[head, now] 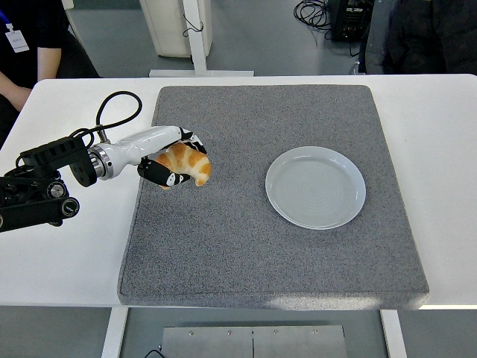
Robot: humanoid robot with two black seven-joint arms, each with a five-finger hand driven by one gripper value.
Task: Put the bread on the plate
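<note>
Croissant (186, 163) is being gripped in the curled fingers of the left hand (173, 165), over the grey mat's (246, 246) left part, well apart from the plate (315, 186). It is being judged light, soft, flaky; a gentle hold around its middle is advised.

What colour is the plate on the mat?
Pale grey-blue, plain: the plate in the head view.

The bread (185, 162) is golden-brown with paler cream stripes across it. The left hand (170, 158) gripping it is white with black fingers. The plate (315, 186) is a plain pale grey-blue, lying on a speckled grey mat (276, 253) over the white table (59, 261).
</note>
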